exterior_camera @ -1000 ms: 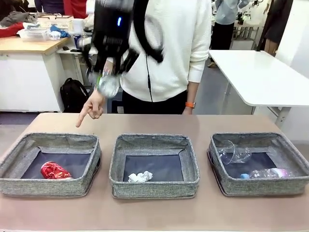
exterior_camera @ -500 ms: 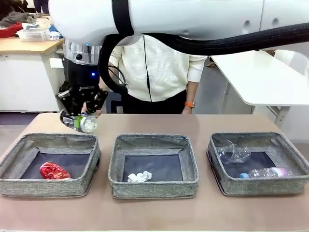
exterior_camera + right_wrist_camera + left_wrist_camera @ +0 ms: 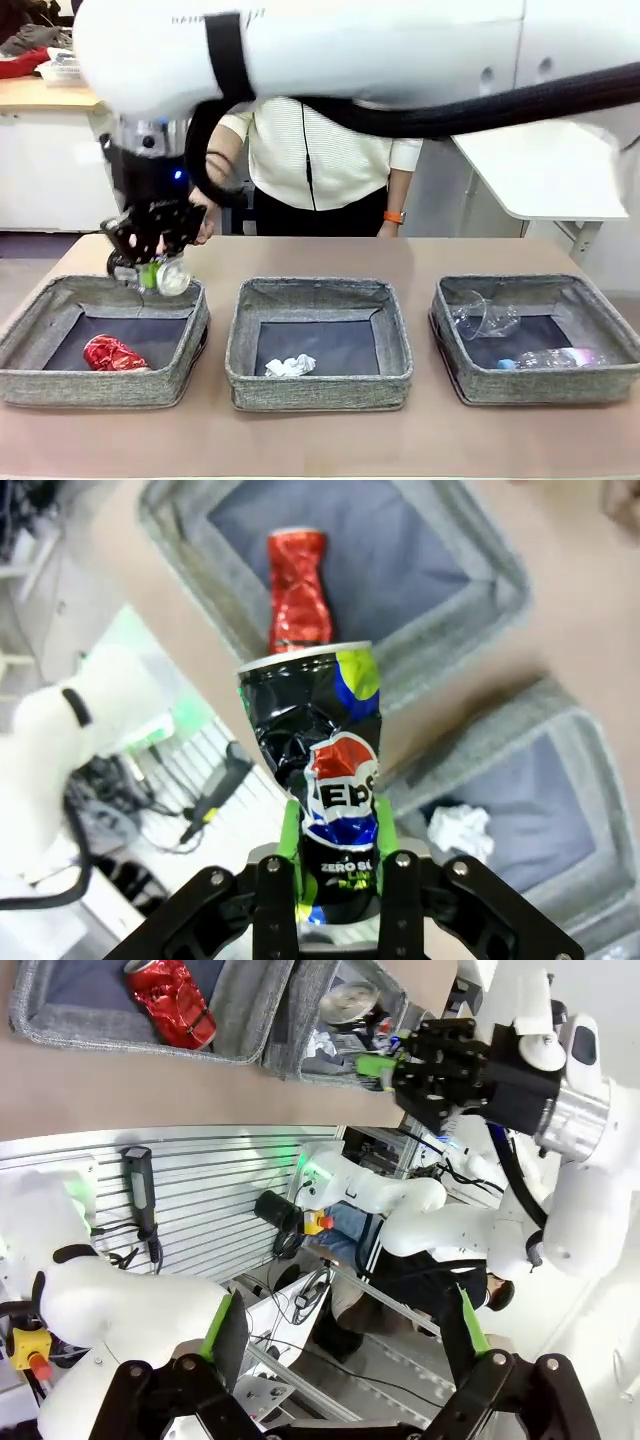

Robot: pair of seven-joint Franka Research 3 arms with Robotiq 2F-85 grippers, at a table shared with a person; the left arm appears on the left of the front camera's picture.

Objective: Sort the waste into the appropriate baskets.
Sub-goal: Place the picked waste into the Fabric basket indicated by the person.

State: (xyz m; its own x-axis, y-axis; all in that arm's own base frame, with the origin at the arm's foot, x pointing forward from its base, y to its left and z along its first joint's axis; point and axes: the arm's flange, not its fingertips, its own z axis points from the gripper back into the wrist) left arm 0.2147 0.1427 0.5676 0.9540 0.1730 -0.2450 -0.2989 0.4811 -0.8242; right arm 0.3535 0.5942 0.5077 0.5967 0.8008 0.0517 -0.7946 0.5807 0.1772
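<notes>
One dark can [image 3: 318, 770] clamped between right pincer [image 3: 335, 875] pads, above left basket [image 3: 60, 385]

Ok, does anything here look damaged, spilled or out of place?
Nothing is spilled. The dark can in the right gripper is dented and crumpled, and the red can in the left basket is crushed. The clear cup lies tipped against the right basket's wall.

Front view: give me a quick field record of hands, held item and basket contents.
right hand: shut on dark crushed can, above left basket's far rim
left hand: open, holds nothing
left basket: crushed red can
middle basket: white paper ball
right basket: clear plastic cup, clear bottle
</notes>
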